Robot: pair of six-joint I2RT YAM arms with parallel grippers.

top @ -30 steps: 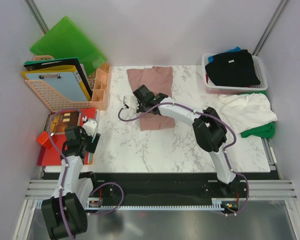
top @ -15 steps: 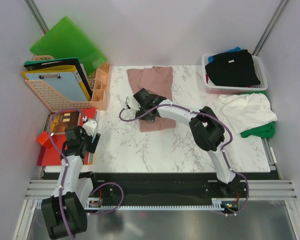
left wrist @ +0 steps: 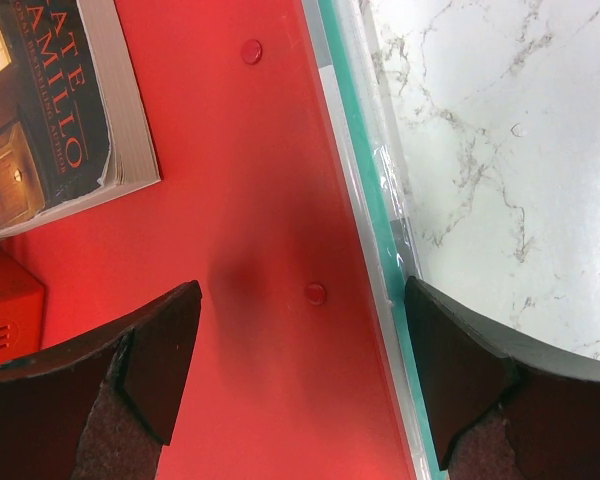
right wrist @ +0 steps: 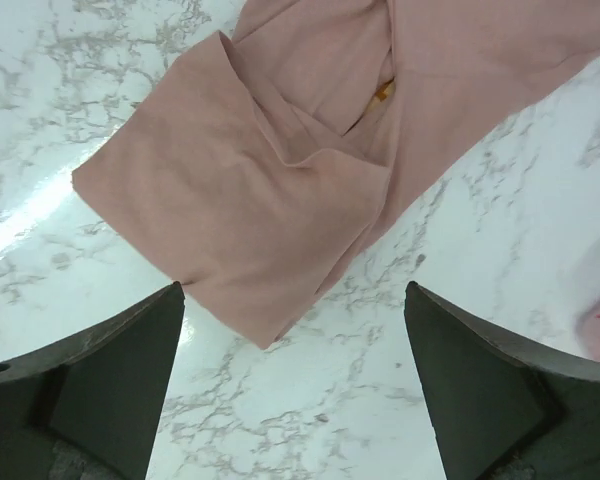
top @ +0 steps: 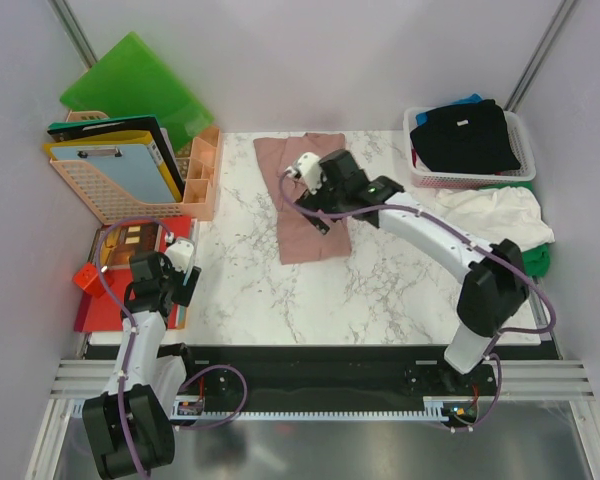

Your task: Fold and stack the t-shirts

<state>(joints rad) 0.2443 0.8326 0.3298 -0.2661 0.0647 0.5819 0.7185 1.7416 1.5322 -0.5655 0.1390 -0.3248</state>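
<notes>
The dusty pink t-shirt [top: 302, 222] lies part folded on the marble table [top: 380, 290], and in the right wrist view its doubled corner [right wrist: 250, 230] points down toward the jaws. My right gripper [top: 316, 208] hovers above the shirt's middle; it is open [right wrist: 295, 400] with nothing between its fingers. A black t-shirt [top: 466, 135] fills the white basket [top: 422, 177], with a blue one [top: 467, 100] peeking out behind. White [top: 495, 220] and green [top: 520, 262] t-shirts lie heaped at the right edge. My left gripper [top: 170, 283] is open [left wrist: 300, 380] and empty over the red folder [left wrist: 250, 200].
A peach desk rack [top: 130, 185] with clipboards and a green folder [top: 135, 85] stands at the back left. A book [left wrist: 40, 110] and an orange-red block [top: 88, 278] lie on the red folder. A teal folder edge [left wrist: 380, 230] borders the marble.
My right gripper opened and let go of the pink shirt, then lifted and drew back toward the right. Its elbow swung far right. The left arm stayed still.
</notes>
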